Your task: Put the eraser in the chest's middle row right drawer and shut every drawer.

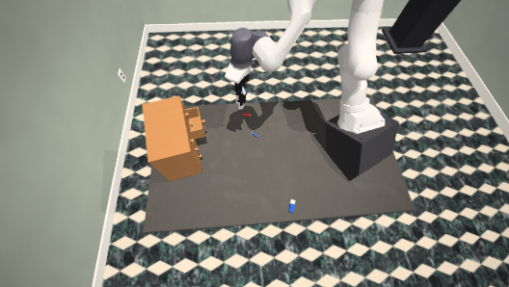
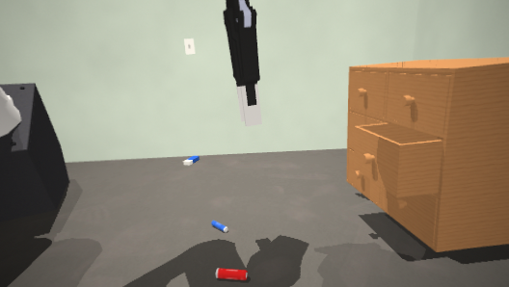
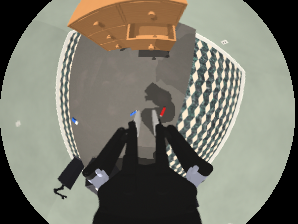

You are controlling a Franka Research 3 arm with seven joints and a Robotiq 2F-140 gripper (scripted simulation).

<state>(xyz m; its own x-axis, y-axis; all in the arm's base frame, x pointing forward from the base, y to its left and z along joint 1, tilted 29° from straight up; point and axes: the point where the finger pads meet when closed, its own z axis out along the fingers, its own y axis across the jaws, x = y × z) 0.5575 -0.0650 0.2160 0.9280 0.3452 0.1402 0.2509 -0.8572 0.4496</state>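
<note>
The eraser point(image 1: 291, 205), blue and white, lies on the grey mat near its front edge, far from the chest; it also shows in the exterior view point(image 2: 191, 160). The orange chest point(image 1: 172, 137) stands upright at the mat's left side. Its right drawer of the middle row point(image 2: 402, 154) is pulled partly out, and it also shows in the wrist view point(image 3: 152, 31). My gripper point(image 1: 240, 102) point(image 2: 252, 113) hangs in the air to the right of the chest, pointing down, well above the mat. Its fingers are nearly together and hold nothing.
A red cylinder point(image 1: 246, 115) lies on the mat just under the gripper. A small blue cylinder point(image 1: 254, 135) lies a little nearer the mat's middle. The robot's dark base block point(image 1: 359, 144) stands at the right of the mat.
</note>
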